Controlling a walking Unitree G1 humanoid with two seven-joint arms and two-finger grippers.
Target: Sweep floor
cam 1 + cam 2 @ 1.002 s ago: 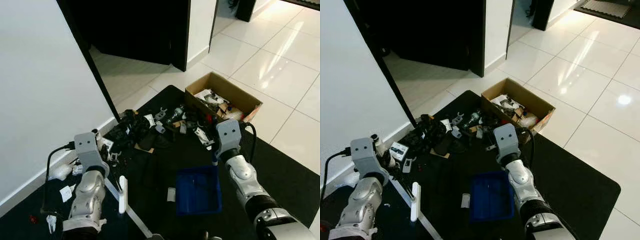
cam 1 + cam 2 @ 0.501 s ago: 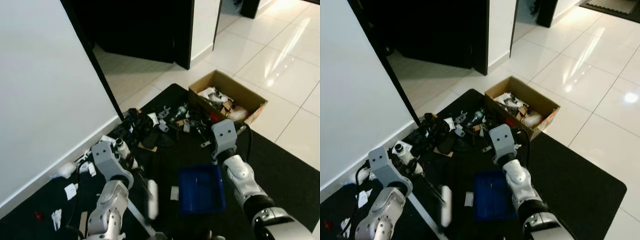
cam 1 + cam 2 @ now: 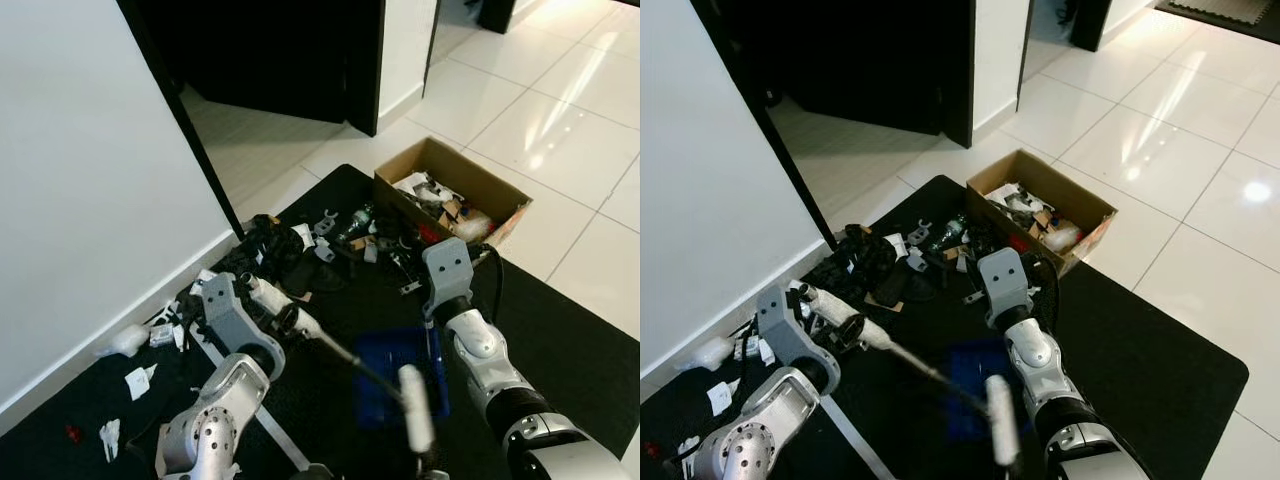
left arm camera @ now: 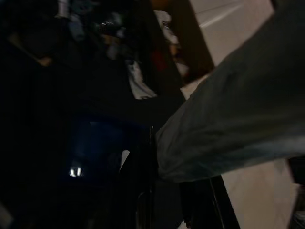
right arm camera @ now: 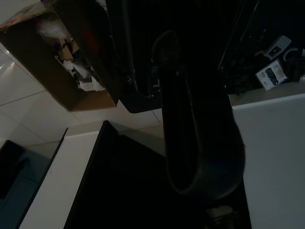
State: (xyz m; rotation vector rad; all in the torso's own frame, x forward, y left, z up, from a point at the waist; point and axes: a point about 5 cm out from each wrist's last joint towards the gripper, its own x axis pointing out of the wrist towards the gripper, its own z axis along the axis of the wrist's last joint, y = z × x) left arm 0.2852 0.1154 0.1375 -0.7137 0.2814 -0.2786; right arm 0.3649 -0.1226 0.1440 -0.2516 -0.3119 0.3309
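Observation:
On the black mat (image 3: 560, 330) my left gripper (image 3: 268, 300) is shut on a broom (image 3: 345, 355), a thin dark rod with a white, blurred end (image 3: 413, 405). The rod slants across in front of me, over the blue dustpan (image 3: 385, 375). My right arm reaches forward beside the dustpan. Its gripper (image 3: 431, 318) is at the pan's upright dark handle and looks shut on it. The right wrist view is dark and shows a looped dark handle (image 5: 198, 124) close up. A heap of black and white litter (image 3: 300, 250) lies beyond the pan.
An open cardboard box (image 3: 450, 195) of scraps stands at the mat's far edge. A white wall (image 3: 90, 180) runs along the left, with paper scraps (image 3: 135, 380) at its foot. A dark doorway (image 3: 280, 50) is ahead and glossy tiles (image 3: 560, 110) lie right. A white strip (image 3: 275, 445) lies on the mat.
My left arm has swung the broom to the right, so its white end now hangs over the dustpan. The right arm and pan have stayed put. The camera shifted slightly.

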